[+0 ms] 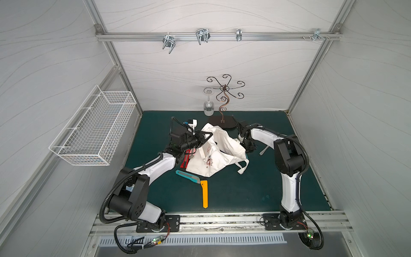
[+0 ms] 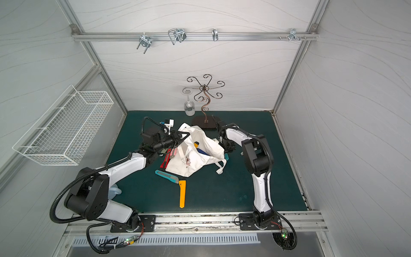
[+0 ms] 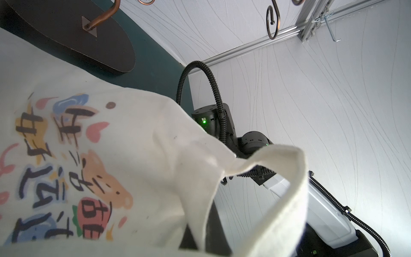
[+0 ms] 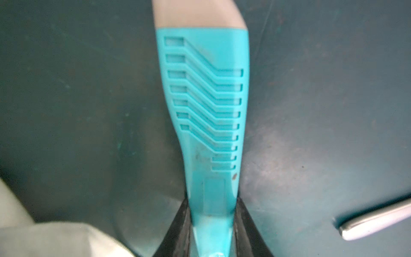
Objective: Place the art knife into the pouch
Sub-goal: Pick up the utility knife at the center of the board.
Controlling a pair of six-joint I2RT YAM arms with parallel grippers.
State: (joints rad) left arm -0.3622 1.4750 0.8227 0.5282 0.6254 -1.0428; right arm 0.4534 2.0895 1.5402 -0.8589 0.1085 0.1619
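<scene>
While the left tool [image 1: 206, 135] is pressed together on the rim of the soft off-white canvas pouch [image 1: 219, 153], that rim stands raised off the dark green worktop [image 1: 255, 189]. A teal box cutter [image 1: 186, 176] and a flat yellow plastic cutter [image 1: 204, 193] lie near this tool. Across the pouch, the right tool [image 4: 212, 201] pinches the ribbed turquoise plastic art knife [image 4: 206, 100], which projects ahead of its jaws, outside the pouch.

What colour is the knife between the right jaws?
Turquoise knife with a grey end; best in the right wrist view.
</scene>
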